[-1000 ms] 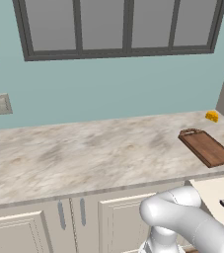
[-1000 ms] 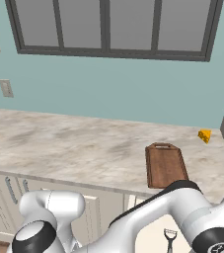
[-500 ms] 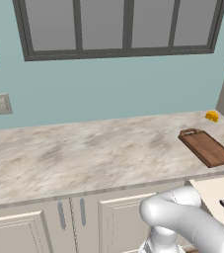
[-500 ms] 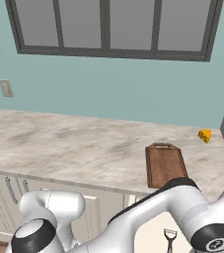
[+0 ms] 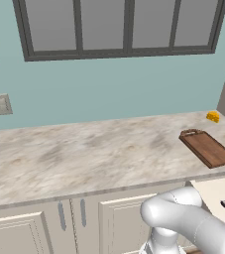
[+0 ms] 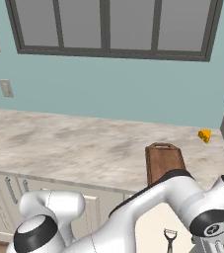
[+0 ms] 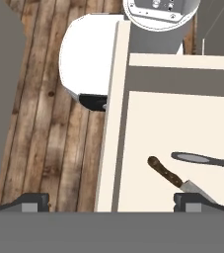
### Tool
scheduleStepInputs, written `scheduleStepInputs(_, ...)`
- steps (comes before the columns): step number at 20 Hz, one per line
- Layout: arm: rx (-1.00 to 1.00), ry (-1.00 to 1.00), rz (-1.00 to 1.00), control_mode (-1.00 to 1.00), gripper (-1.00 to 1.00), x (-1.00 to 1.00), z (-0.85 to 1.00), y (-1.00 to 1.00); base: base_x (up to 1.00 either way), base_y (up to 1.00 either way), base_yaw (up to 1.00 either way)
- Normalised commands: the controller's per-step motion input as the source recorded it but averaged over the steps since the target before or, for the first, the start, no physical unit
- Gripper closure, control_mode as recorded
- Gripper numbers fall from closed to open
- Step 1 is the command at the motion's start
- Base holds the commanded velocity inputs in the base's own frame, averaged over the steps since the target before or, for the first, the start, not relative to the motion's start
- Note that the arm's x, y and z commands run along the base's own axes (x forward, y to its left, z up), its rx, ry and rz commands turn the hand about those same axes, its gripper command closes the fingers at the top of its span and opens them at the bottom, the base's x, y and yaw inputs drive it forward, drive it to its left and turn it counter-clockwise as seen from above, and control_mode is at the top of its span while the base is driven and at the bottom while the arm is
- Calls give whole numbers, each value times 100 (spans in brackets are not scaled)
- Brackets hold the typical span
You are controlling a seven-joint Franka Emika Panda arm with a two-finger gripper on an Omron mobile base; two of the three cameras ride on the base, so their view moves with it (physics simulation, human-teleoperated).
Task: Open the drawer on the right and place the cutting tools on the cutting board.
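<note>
A: Cream-white drawer (image 7: pixel 182 148) is pulled out under the hand. Inside lie a knife (image 7: pixel 175 178) with a dark wood handle, and just past it a peeler (image 7: pixel 205 159), dark handle toward 9 o'clock in the hand view. The two are near each other, not touching.

B: Gripper (image 7: pixel 111 202)?

A: Jaws spread as wide as they go, nothing between them. One fingertip (image 7: pixel 34 201) hangs over the plank floor (image 7: pixel 49 123), the other over the drawer's interior, so the drawer's side wall (image 7: pixel 114 123) sits straight between them.

B: Risk, then?

A: Judgement only: a straight descent would land a finger on that wall (or straddle it). The hand needs to shift toward 3 o'clock first. The knife lies flat and thin; the pads could skate off the blade or pinch only the handle end and let it swing. The peeler close by could get nudged.

B: Destination?

A: Reddish-brown cutting board (image 5: pixel 208 148) on the marbled counter (image 5: pixel 84 158), at about 3 o'clock in the left base view, near the counter's front edge. A small yellow object (image 5: pixel 212 117) sits beyond it by the wall.

B: Room?

A: Teal wall (image 5: pixel 109 94), grey-framed window (image 5: pixel 124 27), light switch (image 5: pixel 2 104) at 9 o'clock, cabinet doors (image 5: pixel 44 228) with grey bar handles below.
</note>
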Motion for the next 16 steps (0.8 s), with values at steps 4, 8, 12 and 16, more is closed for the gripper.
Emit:
scheduleStepInputs(4,0,0,0,-100,-100,0,0,0,0,0,0)
scheduleStepInputs(8,0,0,0,-100,-100,0,0,0,0,0,0)
scheduleStepInputs(12,0,0,0,-100,-100,6,-1,0,0,0,0)
scheduleStepInputs(16,0,1,0,-100,-100,44,-1,0,0,0,0)
